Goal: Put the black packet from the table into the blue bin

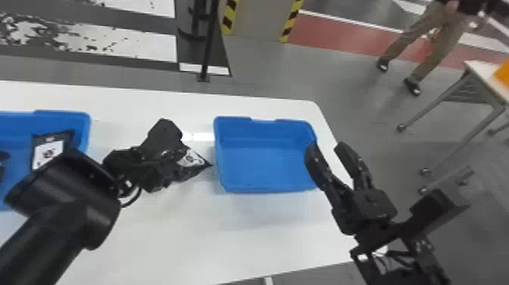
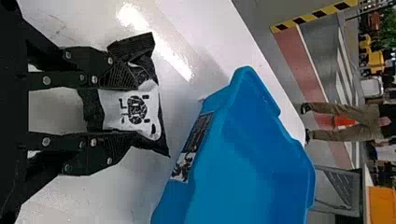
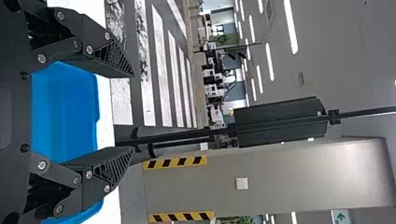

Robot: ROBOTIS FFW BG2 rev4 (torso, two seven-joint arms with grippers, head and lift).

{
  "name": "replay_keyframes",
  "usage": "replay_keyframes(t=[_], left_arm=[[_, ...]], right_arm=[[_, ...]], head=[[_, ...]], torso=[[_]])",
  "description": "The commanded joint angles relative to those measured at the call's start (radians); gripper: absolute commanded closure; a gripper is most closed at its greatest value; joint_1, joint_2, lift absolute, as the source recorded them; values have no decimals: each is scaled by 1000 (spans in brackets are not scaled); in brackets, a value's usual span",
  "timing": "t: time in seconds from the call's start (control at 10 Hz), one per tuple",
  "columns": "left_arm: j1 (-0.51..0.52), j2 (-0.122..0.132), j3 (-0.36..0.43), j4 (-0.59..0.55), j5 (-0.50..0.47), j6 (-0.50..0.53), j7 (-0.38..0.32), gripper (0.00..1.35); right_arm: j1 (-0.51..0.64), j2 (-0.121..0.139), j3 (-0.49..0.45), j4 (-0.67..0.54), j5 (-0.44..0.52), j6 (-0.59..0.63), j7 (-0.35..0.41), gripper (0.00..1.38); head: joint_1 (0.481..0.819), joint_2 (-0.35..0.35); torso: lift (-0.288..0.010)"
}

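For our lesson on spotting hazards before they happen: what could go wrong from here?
The black packet might catch on the rim of the empty blue bin, since its pointed corner sits close beside that wall.

It could slip, as only the left gripper pinches it.

The open right gripper might bump the bin, overlapping its right rim in the head view.

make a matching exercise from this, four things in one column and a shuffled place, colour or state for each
1. black packet
2. right gripper
3. left-hand blue bin
4. table

A. open, nothing between its fingers
B. white
C. between the left gripper's fingers
D. has a white-labelled packet inside

Right pairs: 1-C, 2-A, 3-D, 4-B
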Motion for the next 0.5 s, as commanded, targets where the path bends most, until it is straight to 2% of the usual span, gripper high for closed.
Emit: replay_keyframes(t=[0.0, 0.2, 0.3, 0.4], left_arm=[[0, 1, 9, -2, 0, -54, -13, 1214], [3, 3, 63, -4, 0, -121, -41, 1214], [13, 20, 81, -48, 4, -138, -56, 1214], [47, 46, 99, -144, 14, -118, -64, 1214]], right_arm=[[0, 1, 2, 3, 0, 0, 0, 509], [5, 1, 2, 0, 0, 0, 0, 509], [7, 1, 2, -2, -2, 0, 0, 509], [15, 1, 2, -7, 0, 0, 0, 509]], head=[[695, -350], [695, -350], [695, -350], [695, -350]], torso=[[-110], [-110], [-110], [-110]])
